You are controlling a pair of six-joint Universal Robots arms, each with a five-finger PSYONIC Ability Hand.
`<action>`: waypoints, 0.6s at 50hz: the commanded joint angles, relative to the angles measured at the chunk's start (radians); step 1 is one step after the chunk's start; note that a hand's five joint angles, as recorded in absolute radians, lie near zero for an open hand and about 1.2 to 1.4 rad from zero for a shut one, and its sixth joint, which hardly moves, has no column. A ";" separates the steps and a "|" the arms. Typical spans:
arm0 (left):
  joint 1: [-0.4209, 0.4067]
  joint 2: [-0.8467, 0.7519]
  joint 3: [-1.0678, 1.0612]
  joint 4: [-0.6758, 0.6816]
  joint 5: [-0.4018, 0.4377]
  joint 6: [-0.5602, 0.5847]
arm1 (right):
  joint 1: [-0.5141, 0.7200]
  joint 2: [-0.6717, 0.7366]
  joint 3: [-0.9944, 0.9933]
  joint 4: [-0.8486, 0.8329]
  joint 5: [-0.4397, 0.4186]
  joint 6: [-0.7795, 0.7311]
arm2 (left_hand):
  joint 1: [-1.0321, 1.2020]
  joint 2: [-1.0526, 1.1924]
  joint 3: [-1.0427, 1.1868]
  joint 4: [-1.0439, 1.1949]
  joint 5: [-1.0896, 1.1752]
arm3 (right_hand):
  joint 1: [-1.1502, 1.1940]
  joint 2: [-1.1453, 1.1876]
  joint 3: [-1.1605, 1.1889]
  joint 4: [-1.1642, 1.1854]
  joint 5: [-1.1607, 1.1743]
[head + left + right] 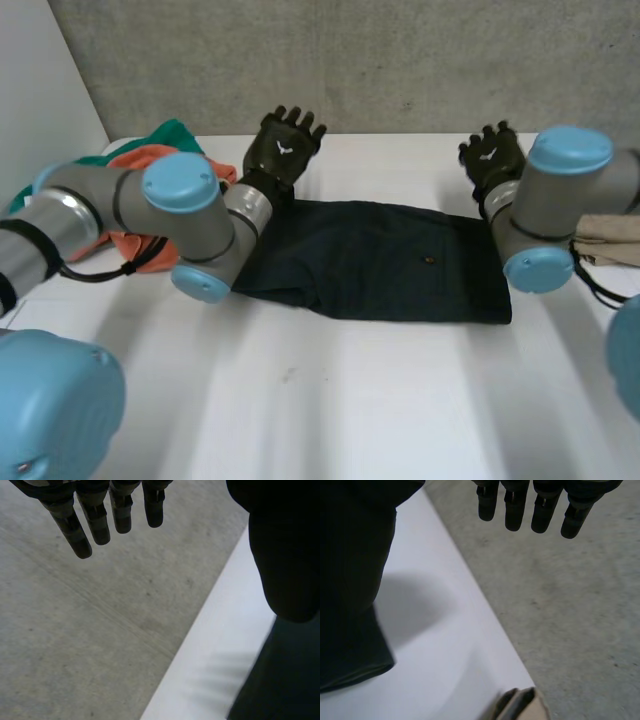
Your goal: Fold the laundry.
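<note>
Dark garment (380, 260) lies flat mid tabletop (350, 400), long axis L-R. Left hand (285, 148) & right hand (492, 155), both released w/ fingers straight, hover past its far edge, 1 per end, equally near.

A white table (330, 400) is seen, faintly specked near the middle of its surface. Behind its far edge a grey concrete wall (400, 60) is set, marked with small pits and thin lines. Beyond the far left corner a plain white panel (40, 90) is joined to that wall.
</note>
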 commanded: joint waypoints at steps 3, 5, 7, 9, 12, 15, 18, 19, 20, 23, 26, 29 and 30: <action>0.026 0.347 -0.366 0.002 -0.012 -0.169 | -0.004 -0.461 0.484 0.105 -0.114 0.193 | -0.015 -0.028 -0.032 -0.025 -0.042 | -0.049 -0.039 -0.031 -0.031 -0.041; 0.026 0.408 -0.448 0.002 -0.010 -0.225 | -0.011 -0.509 0.583 0.137 -0.163 0.242 | -0.015 -0.028 -0.032 -0.025 -0.042 | -0.049 -0.039 -0.031 -0.031 -0.041; 0.026 0.453 -0.524 0.002 -0.007 -0.282 | -0.038 -0.517 0.653 0.154 -0.192 0.305 | -0.015 -0.028 -0.032 -0.025 -0.042 | -0.044 -0.035 -0.026 -0.026 -0.036; 0.025 0.476 -0.574 0.004 -0.004 -0.330 | -0.072 -0.517 0.707 0.158 -0.215 0.362 | -0.015 -0.028 -0.032 -0.025 -0.042 | -0.036 -0.026 -0.018 -0.017 -0.027; 0.022 0.488 -0.614 0.004 -0.002 -0.374 | -0.101 -0.514 0.742 0.142 -0.219 0.399 | -0.015 -0.028 -0.032 -0.025 -0.042 | 0.005 0.015 0.023 0.023 0.014; 0.022 0.490 -0.633 0.004 -0.002 -0.385 | -0.103 -0.471 0.742 0.105 -0.219 0.399 | -0.015 -0.028 -0.032 -0.025 -0.042 | 0.017 0.027 0.035 0.035 0.026; 0.019 0.488 -0.648 0.005 -0.002 -0.388 | -0.104 -0.394 0.726 0.048 -0.208 0.388 | -0.015 -0.028 -0.032 -0.025 -0.042 | 0.084 0.094 0.102 0.102 0.093; 0.019 0.488 -0.650 0.005 -0.002 -0.388 | -0.104 -0.379 0.719 0.040 -0.208 0.385 | -0.015 -0.028 -0.032 -0.025 -0.042 | 0.140 0.150 0.158 0.158 0.148; 0.017 0.487 -0.650 0.005 -0.002 -0.388 | -0.103 -0.368 0.712 0.036 -0.208 0.382 | -0.015 -0.028 -0.032 -0.025 -0.042 | 0.210 0.220 0.228 0.229 0.219; 0.014 0.487 -0.653 0.005 -0.004 -0.390 | -0.104 -0.347 0.692 0.033 -0.208 0.372 | -0.015 -0.028 -0.032 -0.025 -0.042 | 0.932 0.942 0.950 0.951 0.941; 0.013 0.491 -0.657 0.004 -0.006 -0.391 | -0.121 -0.359 0.725 0.001 -0.203 0.344 | -0.015 -0.028 -0.032 -0.025 -0.042 | 1.173 1.183 1.191 1.191 1.181; 0.014 0.507 -0.673 0.004 -0.004 -0.390 | -0.147 -0.406 0.753 -0.036 -0.194 0.304 | -0.015 -0.028 -0.032 -0.025 -0.042 | 1.173 1.183 1.191 1.191 1.181; 0.016 0.526 -0.682 0.004 -0.002 -0.390 | -0.171 -0.476 0.773 -0.048 -0.192 0.268 | -0.015 -0.028 -0.032 -0.025 -0.042 | 1.173 1.183 1.191 1.191 1.181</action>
